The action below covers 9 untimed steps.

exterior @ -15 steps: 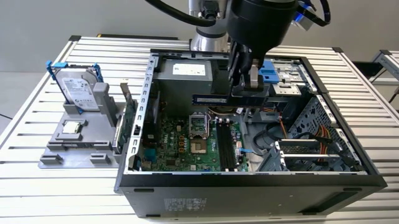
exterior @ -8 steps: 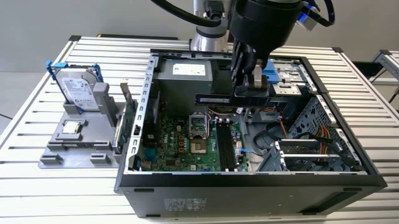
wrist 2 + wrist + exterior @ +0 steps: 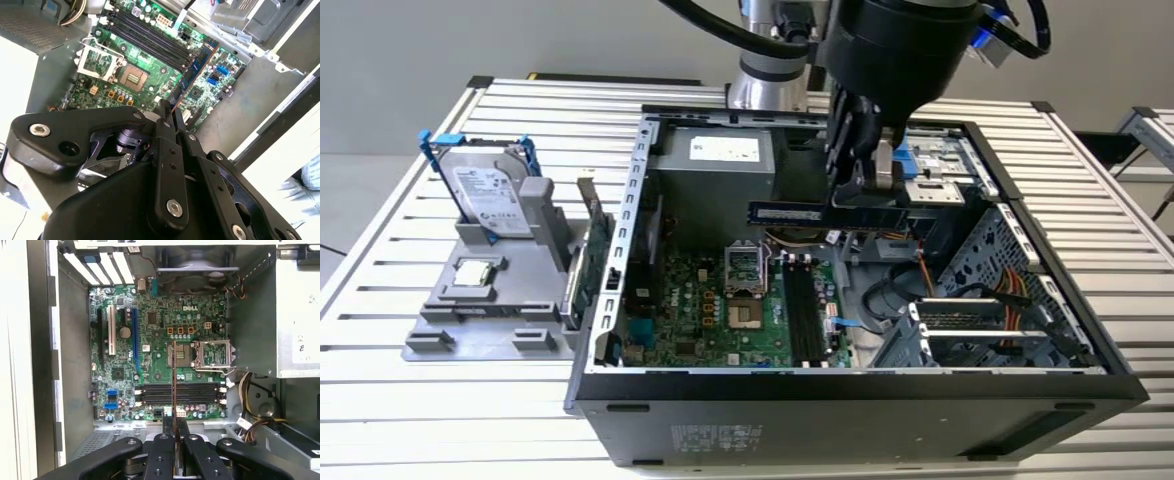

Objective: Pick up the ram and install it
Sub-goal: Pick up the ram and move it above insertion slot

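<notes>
Exterior view gives me the slatted metal table first, with the open computer case lying on it, its inside facing up. My arm comes down over the far half of the case.

Inside the case, the grey power supply fills the far corner toward the exterior view's left. The green motherboard covers the case floor nearer the front wall.

Outside the case, off its wall on the exterior view's left, a grey holder carries a hard drive upright in a blue frame. A green card stands on edge just beside that case wall.

The gripper hangs inside the case opening, fingers pressed together and pinching the ram. The stick is held level above the case floor and apart from the board, not yet seated. Most of its length juts toward the exterior view's left.

In the first wrist view I see the ram edge-on, running out from the gripper over the motherboard. It lies crosswise to the memory slots on the case floor. In the second wrist view the ram leaves the gripper at a slant.
</notes>
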Available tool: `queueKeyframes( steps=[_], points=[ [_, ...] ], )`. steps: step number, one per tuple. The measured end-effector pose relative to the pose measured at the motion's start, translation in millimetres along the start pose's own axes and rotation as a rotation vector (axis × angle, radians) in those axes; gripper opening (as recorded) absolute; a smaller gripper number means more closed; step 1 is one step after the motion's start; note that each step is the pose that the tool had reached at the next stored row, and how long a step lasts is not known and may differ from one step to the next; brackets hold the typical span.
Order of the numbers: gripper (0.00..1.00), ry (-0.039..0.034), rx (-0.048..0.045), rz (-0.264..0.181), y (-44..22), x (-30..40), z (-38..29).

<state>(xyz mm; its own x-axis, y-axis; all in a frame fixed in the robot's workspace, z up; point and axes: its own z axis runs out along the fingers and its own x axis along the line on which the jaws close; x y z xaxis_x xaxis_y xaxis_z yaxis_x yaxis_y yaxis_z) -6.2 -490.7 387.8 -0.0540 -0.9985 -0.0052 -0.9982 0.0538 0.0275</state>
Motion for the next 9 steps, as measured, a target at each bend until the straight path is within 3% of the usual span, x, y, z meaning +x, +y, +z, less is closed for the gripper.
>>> queueKeyframes(
  steps=[9],
  points=[
    [0.00, -0.0005, 0.0001, 0.022, -8.9, -0.5, -0.3]
  ],
)
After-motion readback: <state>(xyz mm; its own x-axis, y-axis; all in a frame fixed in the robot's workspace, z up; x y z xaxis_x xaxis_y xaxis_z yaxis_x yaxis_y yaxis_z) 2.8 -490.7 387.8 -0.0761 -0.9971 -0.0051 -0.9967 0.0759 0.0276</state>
